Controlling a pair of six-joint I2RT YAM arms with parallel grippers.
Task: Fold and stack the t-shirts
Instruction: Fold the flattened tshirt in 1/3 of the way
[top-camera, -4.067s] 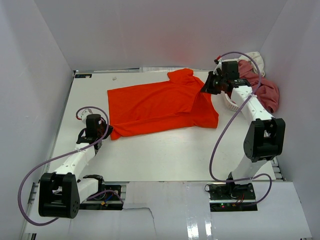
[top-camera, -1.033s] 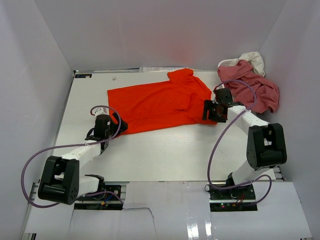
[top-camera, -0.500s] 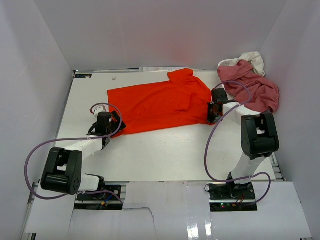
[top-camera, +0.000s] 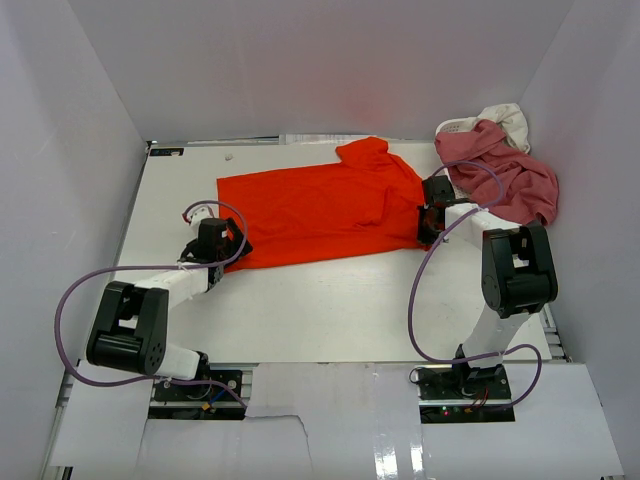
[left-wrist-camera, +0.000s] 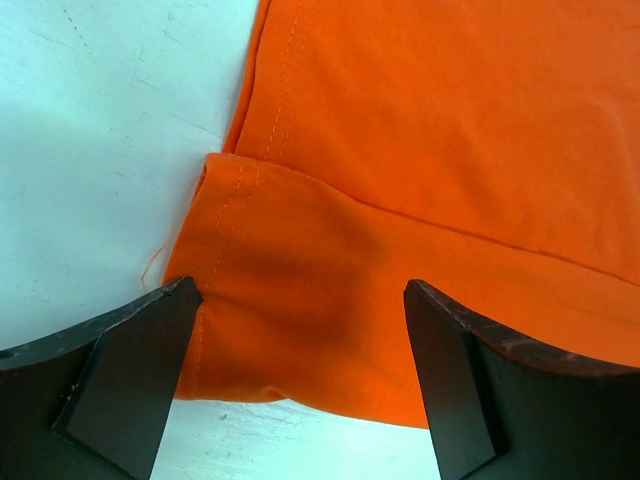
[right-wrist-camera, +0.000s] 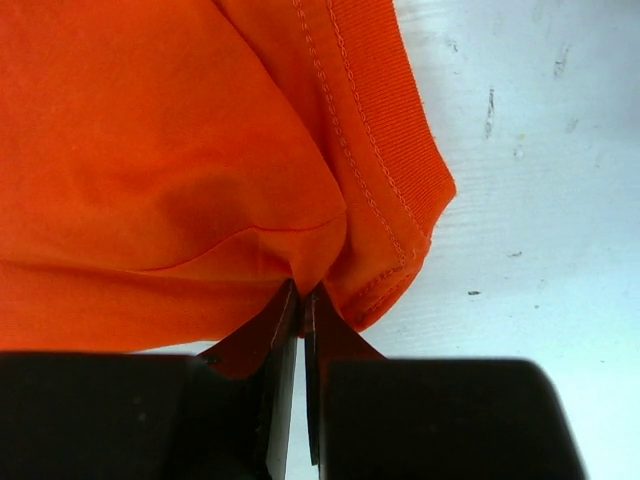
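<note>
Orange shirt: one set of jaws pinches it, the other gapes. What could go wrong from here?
1. The right jaws are shut on only a thin pucker of the orange shirt; it may slip out when lifted.
2. The left jaws stand open over the opposite corner, gripping nothing; if the right side pulls first, the cloth could drag and bunch.
3. The pink shirt lies close beside the right arm and might snag.
</note>
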